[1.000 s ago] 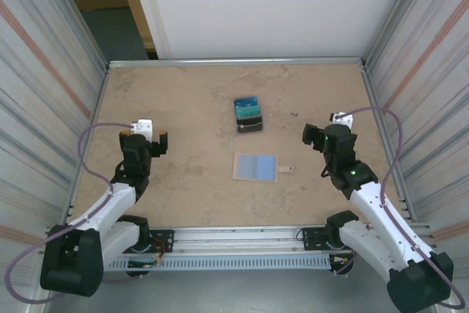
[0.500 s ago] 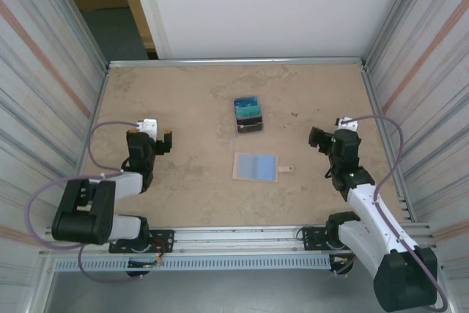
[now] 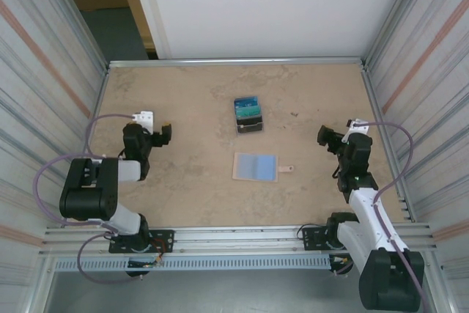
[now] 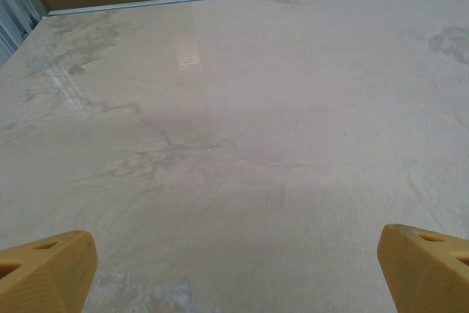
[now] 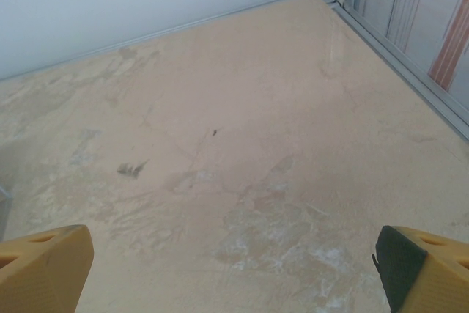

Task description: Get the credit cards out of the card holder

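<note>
The card holder is a small dark stand in the middle of the table, and the teal credit cards stand upright in it. My left gripper is open, far left of the holder with bare tabletop between its yellow fingertips. My right gripper is open too, far right of the holder near the side wall, its fingertips wide apart over bare table. In both wrist views, the left gripper and the right gripper hold nothing.
A flat pale-blue rectangle on a tan backing, with a small tab at its right, lies in front of the holder. Metal rails and ribbed walls close in the table on the left and right. A white wall stands behind.
Both arms have folded back. The left gripper has drifted slightly left and away from me, and the right gripper has moved right toward the wall. Both stayed open and the cards did not move.
</note>
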